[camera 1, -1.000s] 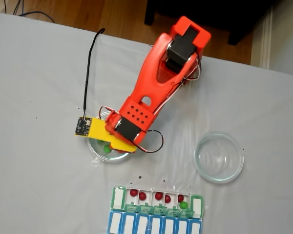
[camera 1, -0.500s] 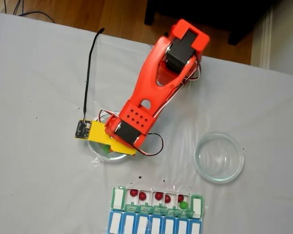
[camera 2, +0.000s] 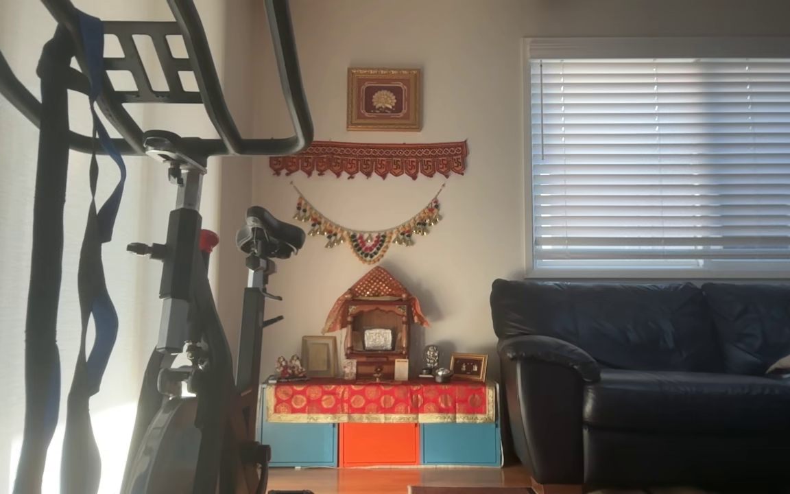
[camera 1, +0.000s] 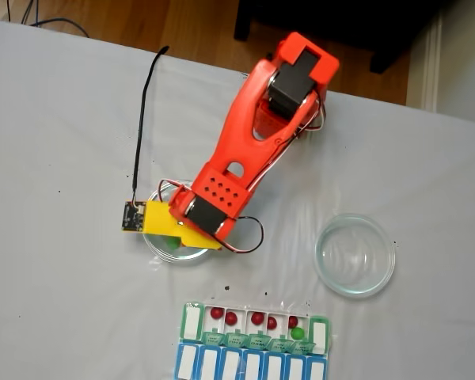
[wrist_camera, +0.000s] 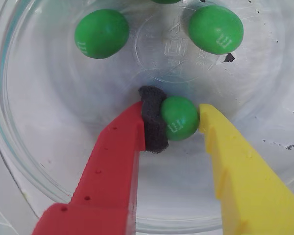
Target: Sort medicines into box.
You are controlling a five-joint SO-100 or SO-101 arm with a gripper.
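**Green ball pinched in the dish, box still waiting**

White cloth covers the bench (camera 1: pixel 63 119), with a strip of wood floor beyond its far edge. On it the orange arm (camera 1: pixel 253 134) reaches down into a clear glass dish (camera 1: pixel 160 250) at the left of the fixed view; a second glass dish (camera 1: pixel 355 255) sits well apart to the right, with nothing seen in it. Near the bottom edge lies the box (camera 1: pixel 255 327), a green-and-white pill organizer, touching a blue-and-white row (camera 1: pixel 250 366) just below it.

In the wrist view the fingers (wrist_camera: pixel 179 120) are closed on a green ball (wrist_camera: pixel 179 117): the red finger presses it through a black foam pad (wrist_camera: pixel 153 120), the yellow finger touches its other side. The ball rests low in the dish (wrist_camera: pixel 19 161), close to the glass floor. Two more green balls (wrist_camera: pixel 102 33) lie loose farther up, and the edge of another peeks in at the top.

The box already holds red balls (camera 1: pixel 231 318) in several open compartments and one green ball (camera 1: pixel 298 333) toward its right end.

My reading: the pick is made and the lift is next. It calls for a straight rise clear of the dish rim, then a swing toward the box and a release over a compartment, gently, since a round glossy ball could squirt out of the pinch.

Each green ball carries a small white printed mark, too turned to read surely; raised lettering on the dish floor is illegible.
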